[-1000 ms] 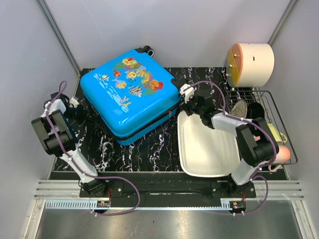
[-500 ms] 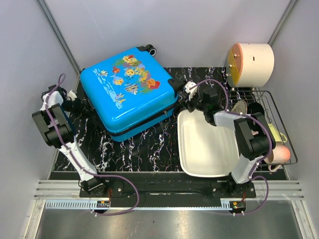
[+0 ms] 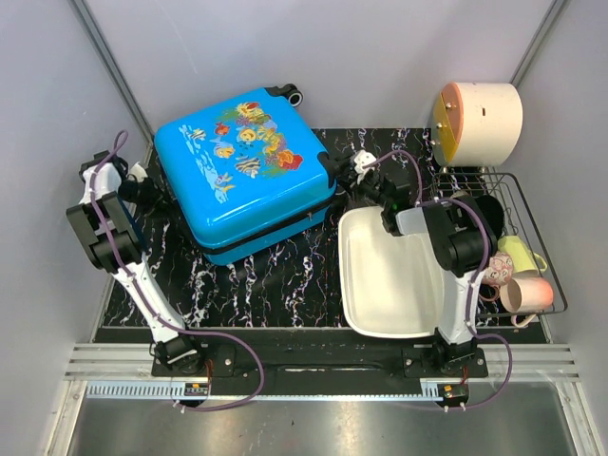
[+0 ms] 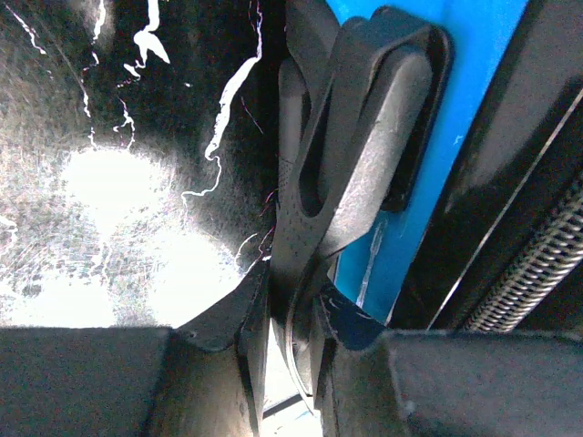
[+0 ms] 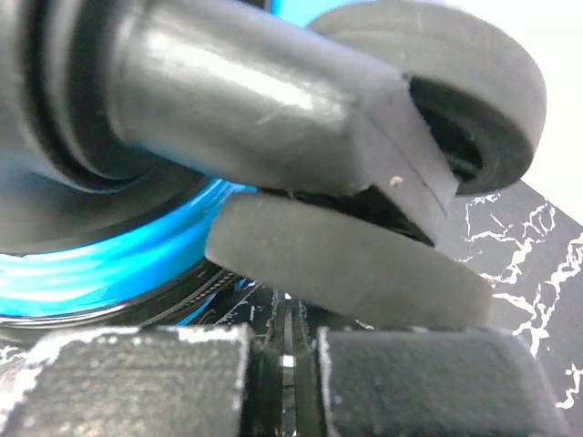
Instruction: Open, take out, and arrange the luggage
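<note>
The luggage (image 3: 242,166), a closed bright blue suitcase with a fish print, lies flat on the black marbled mat (image 3: 285,285) at the back left. My left gripper (image 3: 155,195) is at its left side, shut on the black side handle (image 4: 364,146); in the left wrist view the gripper (image 4: 290,337) pinches the handle's lower end against the blue shell. My right gripper (image 3: 344,180) is shut at the suitcase's right corner. In the right wrist view the gripper (image 5: 290,355) sits just under a black wheel (image 5: 346,259), with the blue shell (image 5: 91,264) behind.
A white rectangular basin (image 3: 394,275) lies to the right of the suitcase, under the right arm. A wire rack (image 3: 546,280) with cups stands at the far right. A cream and orange cylinder (image 3: 480,122) lies at the back right. Grey walls close in the sides.
The suitcase has slid away from me and turned a little, its right corner swinging to the left. Both arms have moved with it, the right one stretching left.
</note>
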